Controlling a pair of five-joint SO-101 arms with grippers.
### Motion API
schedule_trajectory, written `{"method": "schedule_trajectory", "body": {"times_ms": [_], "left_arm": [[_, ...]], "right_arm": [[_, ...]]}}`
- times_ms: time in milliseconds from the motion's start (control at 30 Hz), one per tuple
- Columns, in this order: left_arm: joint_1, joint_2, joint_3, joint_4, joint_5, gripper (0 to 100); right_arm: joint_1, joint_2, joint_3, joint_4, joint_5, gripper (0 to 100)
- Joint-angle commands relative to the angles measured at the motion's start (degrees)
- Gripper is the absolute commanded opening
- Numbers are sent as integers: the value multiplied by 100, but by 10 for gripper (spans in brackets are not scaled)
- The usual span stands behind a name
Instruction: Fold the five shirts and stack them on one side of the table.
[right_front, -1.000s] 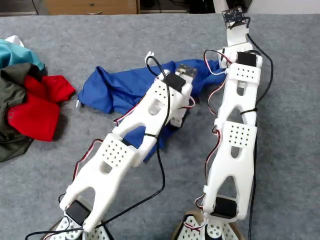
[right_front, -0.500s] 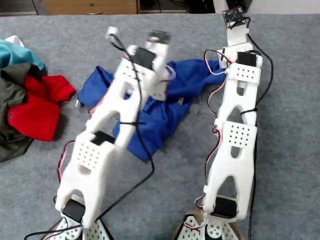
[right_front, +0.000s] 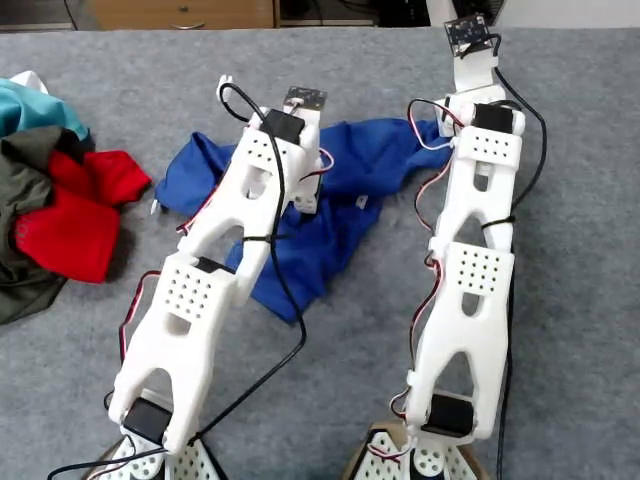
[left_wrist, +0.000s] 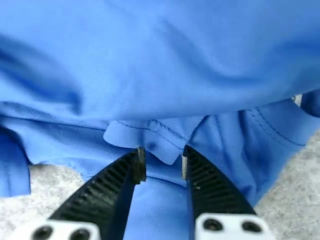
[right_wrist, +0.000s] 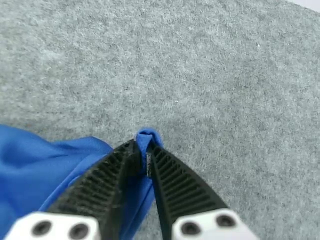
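Nearest, the left arm (right_front: 215, 270) lies slantwise across the crumpled blue shirt (right_front: 372, 160), hiding its middle. The shirt is spread on the grey table (right_front: 570, 330) between the two arms. The left gripper (left_wrist: 161, 162) hangs just over it, jaws apart, with a small stitched flap of cloth between the tips. The right arm (right_front: 478, 230) runs straight along the shirt's right edge. The right gripper (right_wrist: 147, 152) is closed on a corner of the blue cloth. Well to the left, a red shirt (right_front: 70, 215), a dark green shirt (right_front: 25, 275) and a teal shirt (right_front: 35, 108) lie heaped together. Farthest off is a wooden drawer front (right_front: 180, 12).
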Motion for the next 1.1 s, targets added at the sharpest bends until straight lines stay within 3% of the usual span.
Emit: {"method": "schedule_trajectory", "body": {"times_ms": [0, 800, 1067], "left_arm": [[62, -84, -229, 0, -26, 133], [-18, 356, -281, -281, -229, 133], [-18, -127, -527, 149, -229, 133]], "right_arm": [[66, -57, -321, -79, 62, 2], [57, -57, -321, -70, 62, 2], [48, -57, -321, -70, 62, 2]]}}
